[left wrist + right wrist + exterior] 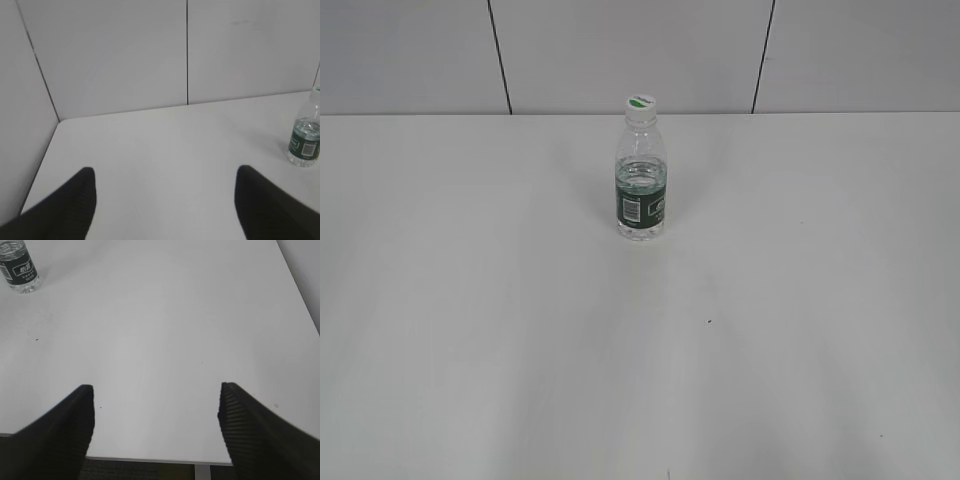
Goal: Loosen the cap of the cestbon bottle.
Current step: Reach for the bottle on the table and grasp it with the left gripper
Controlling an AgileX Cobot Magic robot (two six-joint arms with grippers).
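The cestbon bottle stands upright near the back middle of the white table, clear and ribbed with a dark green label band. Its white cap with a green leaf mark sits on top. The bottle also shows at the right edge of the left wrist view and at the top left of the right wrist view, where the cap is cut off. My left gripper is open and empty, far left of the bottle. My right gripper is open and empty over the table's front edge. Neither gripper shows in the exterior view.
The white table runs to grey panelled walls at the back and at the left. Its front edge shows in the right wrist view, with dark floor below. A small dark speck lies on the table.
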